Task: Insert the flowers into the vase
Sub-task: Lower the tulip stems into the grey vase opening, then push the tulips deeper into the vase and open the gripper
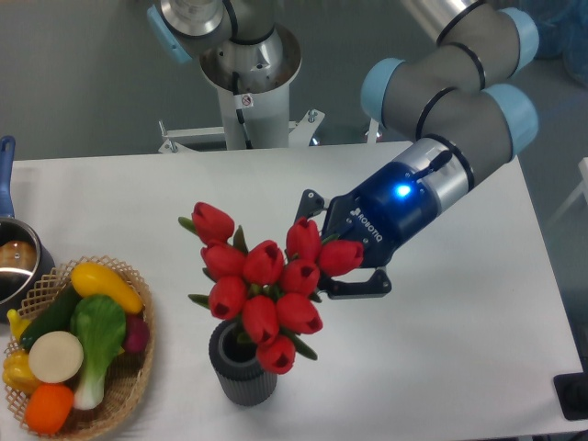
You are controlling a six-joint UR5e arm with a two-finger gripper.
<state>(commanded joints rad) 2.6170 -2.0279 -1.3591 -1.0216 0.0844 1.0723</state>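
table (459, 367): white | on it: vase (241, 372), wicker basket (129, 390), steel pot (14, 266)

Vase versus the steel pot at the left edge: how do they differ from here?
The vase is dark grey with ribbed sides; the pot is shiny steel with a blue handle. The vase stands near the table's front, partly hidden by the flowers; the pot is cut off by the left edge. The gripper holds the flowers; the pot's contents are unclear. Both stand upright on the white table.
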